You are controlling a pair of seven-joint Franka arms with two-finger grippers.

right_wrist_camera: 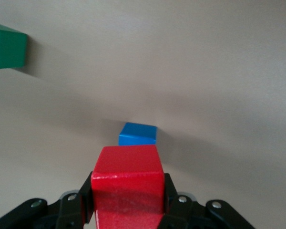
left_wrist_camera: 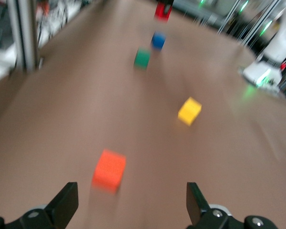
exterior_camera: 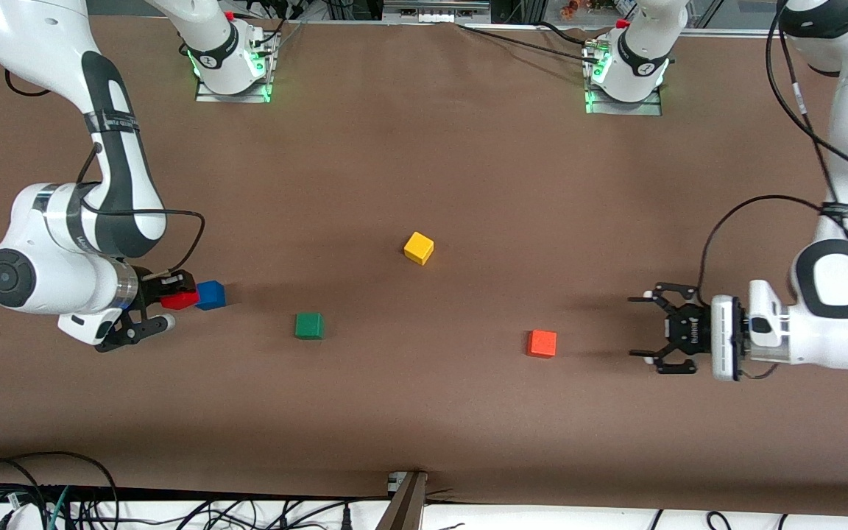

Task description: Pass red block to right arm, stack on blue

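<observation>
My right gripper is shut on the red block and holds it over the table right beside the blue cube, toward the right arm's end. In the right wrist view the red block sits between the black fingers, with the blue cube just ahead of it and lower. My left gripper is open and empty, high over the table beside the orange cube, toward the left arm's end. In the left wrist view the red block and the blue cube show far off.
A green cube lies between the blue and orange cubes. A yellow cube lies mid-table, farther from the front camera. In the left wrist view the orange cube is just ahead of the open fingers.
</observation>
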